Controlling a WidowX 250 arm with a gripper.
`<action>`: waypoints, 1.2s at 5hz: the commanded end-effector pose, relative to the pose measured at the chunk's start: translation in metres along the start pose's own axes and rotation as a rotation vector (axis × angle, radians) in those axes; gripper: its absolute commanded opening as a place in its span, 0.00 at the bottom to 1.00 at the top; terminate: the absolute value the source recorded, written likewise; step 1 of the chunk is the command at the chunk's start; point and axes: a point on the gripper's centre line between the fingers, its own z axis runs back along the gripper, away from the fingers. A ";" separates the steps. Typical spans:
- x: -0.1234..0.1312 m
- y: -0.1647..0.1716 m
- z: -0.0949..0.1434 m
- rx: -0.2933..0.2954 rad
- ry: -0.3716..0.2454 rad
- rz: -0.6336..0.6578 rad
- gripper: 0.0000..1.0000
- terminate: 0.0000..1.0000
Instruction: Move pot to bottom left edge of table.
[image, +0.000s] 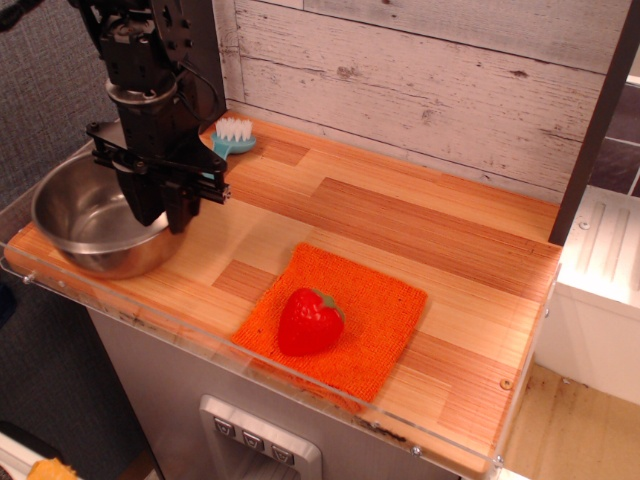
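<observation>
The shiny steel pot (85, 210) sits flat at the front left corner of the striped wooden table (400, 215), close to the clear acrylic edge (130, 312). My black gripper (166, 222) points down over the pot's right rim. Its two fingers look slightly apart, one inside the pot and one outside, so it appears open. The arm hides part of the pot's right side.
A red strawberry toy (310, 320) lies on an orange square cloth (385, 305) at the front middle. A teal brush (232, 135) lies at the back left by the plank wall (420, 80). A dark post (595, 130) stands at the right.
</observation>
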 end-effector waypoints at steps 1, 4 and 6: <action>-0.002 0.002 0.053 -0.072 -0.089 0.004 1.00 0.00; -0.007 0.012 0.067 -0.172 -0.080 -0.015 1.00 0.00; -0.007 0.012 0.067 -0.172 -0.080 -0.015 1.00 1.00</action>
